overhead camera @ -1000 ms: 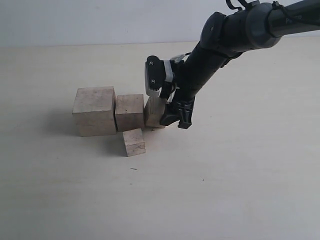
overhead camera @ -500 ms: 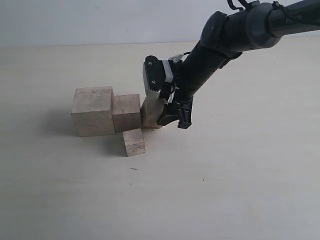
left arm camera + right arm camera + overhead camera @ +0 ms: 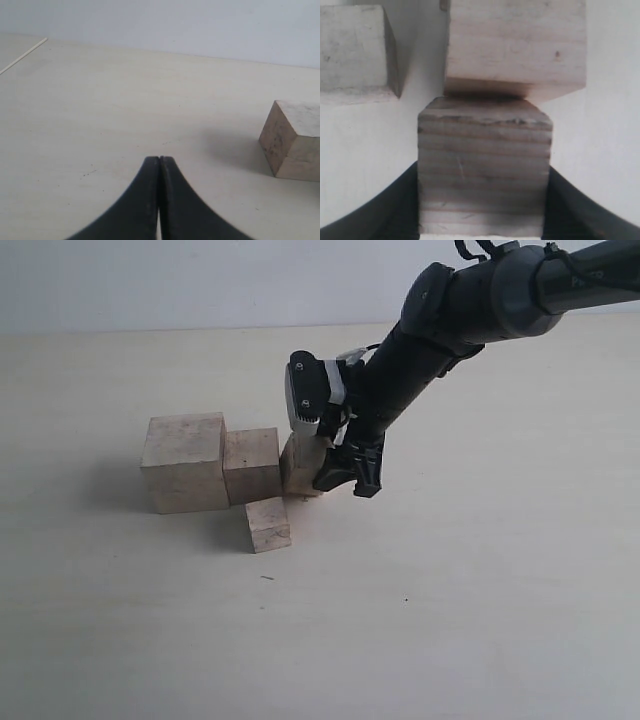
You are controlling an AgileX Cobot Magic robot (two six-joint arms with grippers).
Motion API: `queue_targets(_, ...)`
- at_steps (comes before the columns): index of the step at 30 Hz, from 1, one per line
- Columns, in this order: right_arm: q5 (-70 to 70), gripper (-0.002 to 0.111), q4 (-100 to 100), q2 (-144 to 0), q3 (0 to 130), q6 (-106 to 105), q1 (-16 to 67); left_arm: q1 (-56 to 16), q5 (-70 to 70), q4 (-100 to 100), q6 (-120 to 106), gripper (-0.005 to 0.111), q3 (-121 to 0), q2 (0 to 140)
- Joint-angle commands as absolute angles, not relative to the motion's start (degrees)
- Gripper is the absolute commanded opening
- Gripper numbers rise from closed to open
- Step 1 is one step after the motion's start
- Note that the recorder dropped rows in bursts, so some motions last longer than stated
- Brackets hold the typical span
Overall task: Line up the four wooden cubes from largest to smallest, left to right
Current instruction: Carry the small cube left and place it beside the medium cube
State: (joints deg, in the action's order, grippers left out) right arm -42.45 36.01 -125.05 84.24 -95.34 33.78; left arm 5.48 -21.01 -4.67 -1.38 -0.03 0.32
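Observation:
Three of the four wooden cubes stand in a touching row: the largest cube on the left, a mid-large cube beside it, then a smaller cube. My right gripper is shut on that smaller cube, pressing it against the mid-large cube. The smallest cube lies alone in front of the row and also shows in the right wrist view. My left gripper is shut and empty over bare table, with one cube off to its side; it is outside the exterior view.
The pale table stretches flat on all sides of the cubes. The right arm reaches in from the upper right. A thin line marks the table edge in the left wrist view.
The right gripper has slid a little to the left with its cube, pushing the mid-large and largest cubes leftward. The smallest cube has not moved.

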Motion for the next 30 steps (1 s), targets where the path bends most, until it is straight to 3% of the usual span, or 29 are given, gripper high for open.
queue_targets(1,-39.1,0.0,36.9,-125.0,84.6,-92.4,34.0,5.1,-20.3,-4.7,-1.3,0.0,0.0,0.0)
queue_targets(6,-39.3,0.001,36.9,-125.0,84.6,-92.1,34.0,5.1,-20.3,-4.7,-1.3,0.0,0.0,0.0)
queue_targets(9,-39.5,0.007,36.9,-125.0,84.6,-92.1,34.0,5.1,-20.3,-4.7,-1.3,0.0,0.0,0.0)
queue_targets(12,-39.5,0.019,36.9,-125.0,84.6,-92.0,34.0,5.1,-20.3,-4.7,-1.3,0.0,0.0,0.0)
queue_targets(17,-40.5,0.048,36.9,-125.0,84.6,-91.8,34.0,5.1,-20.3,-4.7,-1.3,0.0,0.0,0.0)
queue_targets(21,-40.2,0.063,37.0,-125.0,84.6,-89.5,34.0,5.1,-20.3,-4.7,-1.3,0.0,0.0,0.0)
queue_targets(30,-40.2,0.068,37.3,-124.6,84.6,-86.5,34.0,5.1,-20.3,-4.7,-1.3,0.0,0.0,0.0)
